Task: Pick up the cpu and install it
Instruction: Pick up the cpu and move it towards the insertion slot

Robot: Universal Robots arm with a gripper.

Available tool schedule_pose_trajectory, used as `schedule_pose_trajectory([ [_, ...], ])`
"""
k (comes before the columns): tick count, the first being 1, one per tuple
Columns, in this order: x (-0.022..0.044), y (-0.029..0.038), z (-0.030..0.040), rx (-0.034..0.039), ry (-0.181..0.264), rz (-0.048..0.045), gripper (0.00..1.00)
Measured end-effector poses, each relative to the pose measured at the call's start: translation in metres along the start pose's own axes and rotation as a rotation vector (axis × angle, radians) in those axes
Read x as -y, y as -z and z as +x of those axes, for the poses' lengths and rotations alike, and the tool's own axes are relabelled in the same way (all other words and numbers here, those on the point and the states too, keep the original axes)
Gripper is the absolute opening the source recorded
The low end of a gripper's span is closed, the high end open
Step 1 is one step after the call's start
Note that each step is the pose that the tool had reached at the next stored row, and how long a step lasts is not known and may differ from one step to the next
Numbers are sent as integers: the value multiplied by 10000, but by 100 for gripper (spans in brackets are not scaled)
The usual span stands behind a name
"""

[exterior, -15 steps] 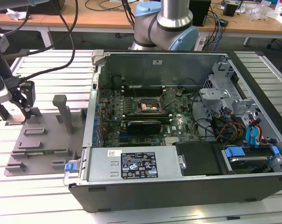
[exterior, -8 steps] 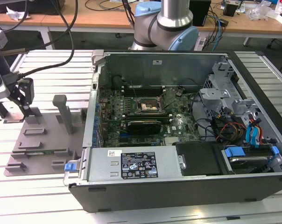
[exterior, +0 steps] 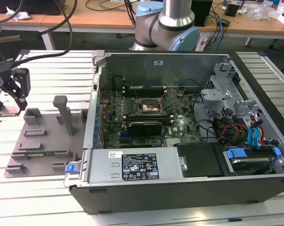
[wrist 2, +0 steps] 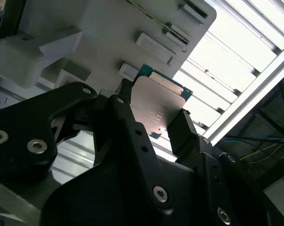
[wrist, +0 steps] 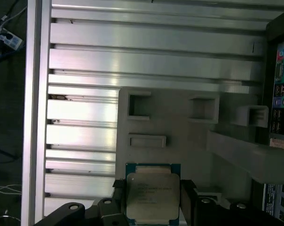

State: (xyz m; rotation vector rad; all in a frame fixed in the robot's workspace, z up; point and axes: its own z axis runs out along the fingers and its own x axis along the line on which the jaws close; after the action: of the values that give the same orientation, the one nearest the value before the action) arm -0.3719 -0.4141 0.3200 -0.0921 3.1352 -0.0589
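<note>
gripper pinches the cpu by two edges over the plate, well apart from the socket. you risk it slipping or tilting in that thin grip, then bending socket pins.

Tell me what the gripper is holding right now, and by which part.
The gripper holds the cpu, jaws pressed on two opposite side edges, its silver top uncovered, over the grey fixture plate.

Illegible print on the cpu and the case label
</note>
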Motion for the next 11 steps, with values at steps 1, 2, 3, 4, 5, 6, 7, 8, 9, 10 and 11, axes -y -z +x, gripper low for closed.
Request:
schedule_pose_trajectory([
  [1, 1, 55, 0, 0, 0, 0, 55],
  [2, 1, 79, 0, 1, 0, 0, 55],
  [3, 1, 100, 0, 0, 0, 0, 55],
  [4, 2, 116, 0, 0, 0, 0, 55],
  [5, 3, 150, -1, 1, 0, -1, 55],
  [6, 4, 166, -1, 1, 0, -1, 55],
  [7, 4, 178, -1, 0, 0, 0, 55],
  [8, 4, 189, -1, 0, 0, -1, 55],
  [9, 5, 228, -1, 0, 0, 0, 55],
  [10, 6, 249, -1, -1, 0, 0, 55],
  [11, 6, 266, -1, 0, 0, 0, 55],
])
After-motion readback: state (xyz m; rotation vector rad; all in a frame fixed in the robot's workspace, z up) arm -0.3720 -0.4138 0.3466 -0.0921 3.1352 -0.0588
